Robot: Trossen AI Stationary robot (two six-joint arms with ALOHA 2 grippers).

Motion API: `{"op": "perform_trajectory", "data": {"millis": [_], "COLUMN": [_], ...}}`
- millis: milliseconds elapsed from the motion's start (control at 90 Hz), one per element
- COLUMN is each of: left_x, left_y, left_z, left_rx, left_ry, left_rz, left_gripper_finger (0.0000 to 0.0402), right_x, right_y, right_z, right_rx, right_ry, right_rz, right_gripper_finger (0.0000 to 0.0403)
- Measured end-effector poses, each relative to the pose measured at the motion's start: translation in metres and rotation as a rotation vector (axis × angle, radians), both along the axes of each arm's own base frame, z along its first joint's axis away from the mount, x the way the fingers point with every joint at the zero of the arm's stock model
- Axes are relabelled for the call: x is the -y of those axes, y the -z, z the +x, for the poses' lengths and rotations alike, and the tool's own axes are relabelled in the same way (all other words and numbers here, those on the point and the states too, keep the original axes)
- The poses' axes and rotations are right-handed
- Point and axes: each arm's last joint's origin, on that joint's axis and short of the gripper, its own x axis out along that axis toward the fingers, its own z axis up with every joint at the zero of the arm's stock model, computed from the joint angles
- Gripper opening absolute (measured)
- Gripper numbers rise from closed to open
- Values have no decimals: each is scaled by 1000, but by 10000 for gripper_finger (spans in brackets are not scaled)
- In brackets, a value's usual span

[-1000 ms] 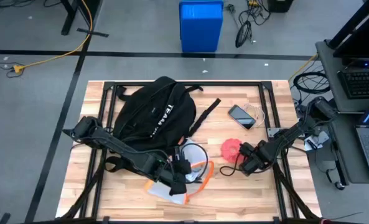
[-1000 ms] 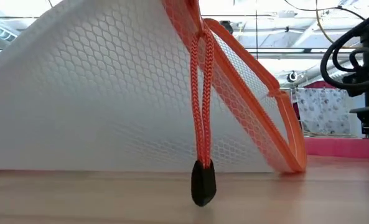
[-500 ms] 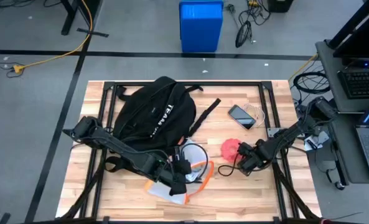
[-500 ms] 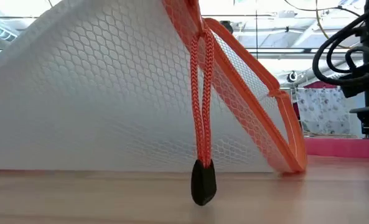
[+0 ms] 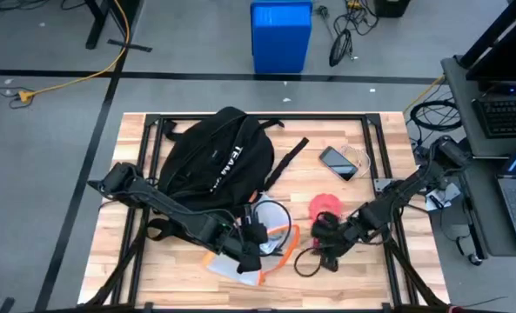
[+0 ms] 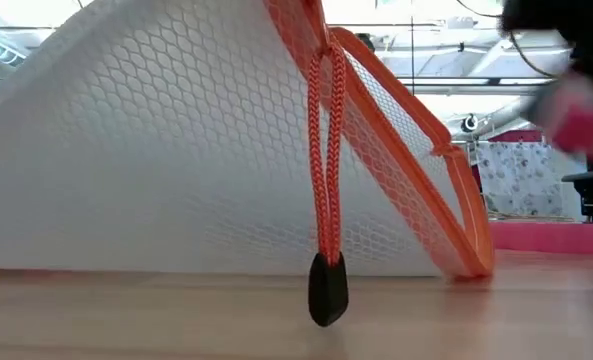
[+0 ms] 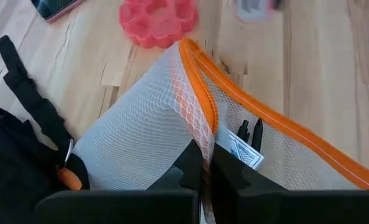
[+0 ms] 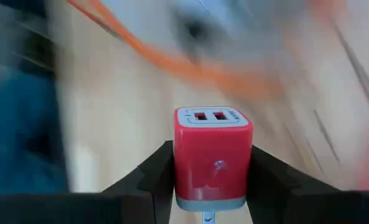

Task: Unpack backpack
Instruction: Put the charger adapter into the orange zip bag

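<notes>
The left pincer (image 7: pixel 204 171) pinches the mesh pouch (image 7: pixel 172 130) by its orange zipper edge, lifting that side so the pouch stands like a tent and its contents are reachable. The right pincer (image 8: pixel 212 186) clamps a red charger (image 8: pixel 213 155), probably carrying it toward the pouch. The backpack (image 5: pixel 216 155) lies at the counter's (image 5: pixel 188 278) far-left side.

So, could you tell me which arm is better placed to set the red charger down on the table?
Right: its pincer already grips the red charger, while the left pincer is pinching the mesh pouch.
</notes>
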Motion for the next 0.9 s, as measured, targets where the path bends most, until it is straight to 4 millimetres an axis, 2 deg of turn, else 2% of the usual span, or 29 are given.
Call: {"op": "perform_trajectory", "data": {"millis": [122, 233, 478, 600, 744, 900], "left_x": [-1, -4, -5, -4, -5, -5], "left_y": [0, 0, -1, -1, -1, -1], "left_z": [0, 2, 3, 3, 3, 3], "left_rx": [0, 0, 12, 12, 9, 8], "left_ry": [-1, -8, -12, -11, -12, -12], "left_rz": [1, 1, -5, -4, -2, -2], "left_gripper_finger": [0, 0, 0, 0, 0, 0], "right_x": [-6, -2, 12, 16, 10, 2], "right_y": [-20, -18, 19, 30, 40, 55], "right_z": [28, 44, 75, 95, 119, 136], "right_rx": [345, 451, 419, 413, 401, 310], "right_ry": [-120, -126, -44, -12, 1, -12], "right_rz": [22, -11, -46, -57, -58, -99], "right_gripper_finger": [129, 125, 136, 135, 150, 178]}}
